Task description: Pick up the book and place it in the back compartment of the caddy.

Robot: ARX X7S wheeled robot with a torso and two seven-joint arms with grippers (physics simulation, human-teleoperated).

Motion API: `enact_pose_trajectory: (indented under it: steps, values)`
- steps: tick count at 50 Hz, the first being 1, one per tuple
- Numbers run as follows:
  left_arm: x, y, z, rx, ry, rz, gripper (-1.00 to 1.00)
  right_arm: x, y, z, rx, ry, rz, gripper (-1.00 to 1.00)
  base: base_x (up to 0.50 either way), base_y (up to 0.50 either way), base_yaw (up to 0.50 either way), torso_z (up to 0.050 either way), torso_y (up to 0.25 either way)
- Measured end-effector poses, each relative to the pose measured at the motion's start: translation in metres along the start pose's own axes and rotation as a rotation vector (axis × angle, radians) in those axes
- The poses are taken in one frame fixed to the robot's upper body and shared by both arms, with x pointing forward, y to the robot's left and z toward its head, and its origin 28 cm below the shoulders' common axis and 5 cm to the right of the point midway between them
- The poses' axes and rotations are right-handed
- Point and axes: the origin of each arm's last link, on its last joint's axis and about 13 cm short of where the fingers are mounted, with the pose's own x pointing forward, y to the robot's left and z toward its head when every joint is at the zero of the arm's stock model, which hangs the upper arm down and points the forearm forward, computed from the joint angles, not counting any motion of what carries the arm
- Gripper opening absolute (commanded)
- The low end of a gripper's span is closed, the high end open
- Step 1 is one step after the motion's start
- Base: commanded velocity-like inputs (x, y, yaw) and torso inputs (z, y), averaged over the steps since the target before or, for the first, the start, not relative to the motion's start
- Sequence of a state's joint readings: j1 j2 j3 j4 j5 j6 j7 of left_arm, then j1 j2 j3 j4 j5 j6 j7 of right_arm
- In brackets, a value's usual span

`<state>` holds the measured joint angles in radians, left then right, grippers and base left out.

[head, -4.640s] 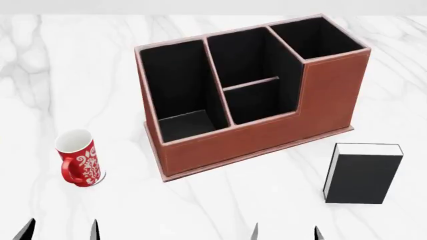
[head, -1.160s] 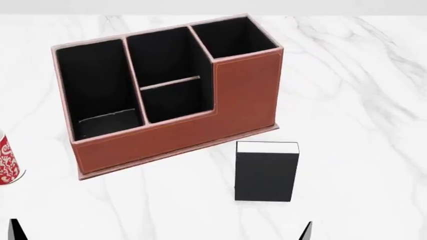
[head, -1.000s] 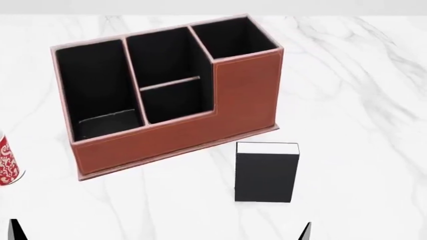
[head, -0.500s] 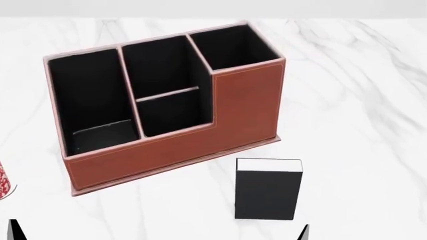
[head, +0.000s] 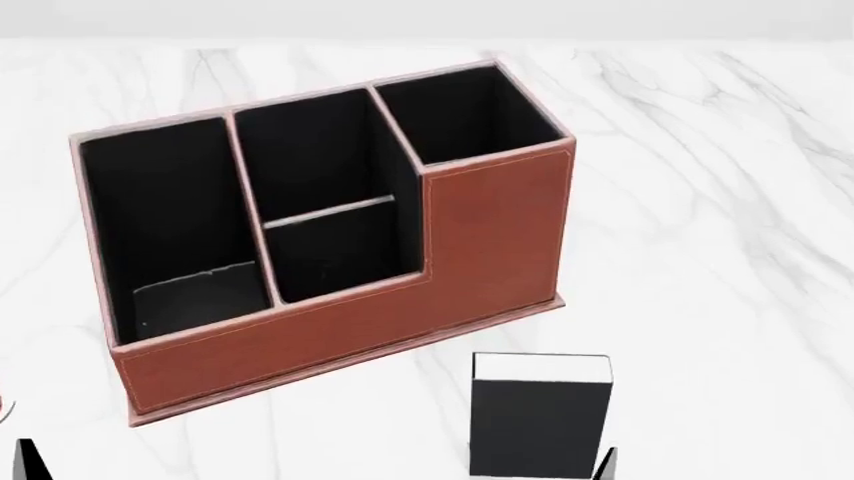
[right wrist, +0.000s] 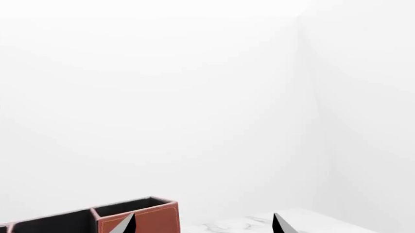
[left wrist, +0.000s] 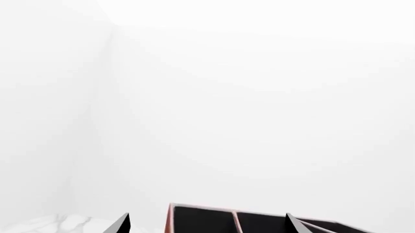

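Observation:
The black book [head: 539, 425] with its white page block stands upright on the marble table [head: 721, 200], just in front of the caddy's right end and cut off by the head view's lower edge. The reddish-brown caddy [head: 334, 320] has black-lined cells, and its middle cell is split by a low divider [head: 328, 211]. My right gripper [right wrist: 204, 225] is open, one fingertip [head: 607, 464] showing right beside the book's lower right corner. My left gripper [left wrist: 206, 227] is open, facing the caddy [left wrist: 214, 221] from a distance, with one fingertip [head: 24, 462] at the lower left.
The caddy's tall right cell [right wrist: 139, 216] shows in the right wrist view, with marble beside it. White walls fill most of both wrist views. Open marble lies to the right of the caddy and the book.
The caddy and the book have slid lower in the head view and look a little larger. The mug has almost dropped out at the left edge. Both grippers' fingertips hold the same places.

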<state>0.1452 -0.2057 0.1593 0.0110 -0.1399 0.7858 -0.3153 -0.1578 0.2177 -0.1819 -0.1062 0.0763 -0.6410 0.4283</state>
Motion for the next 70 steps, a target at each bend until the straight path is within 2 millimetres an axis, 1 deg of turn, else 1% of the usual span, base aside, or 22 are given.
enact_pose_trajectory:
  steps: [70]
  values:
    - [-0.0004,-0.0002,-0.0005,0.002,0.001,0.000,1.00,0.0005,0.0005,-0.0017,-0.002,0.006,0.003,1.00,0.13,0.00,0.00,0.000,0.000]
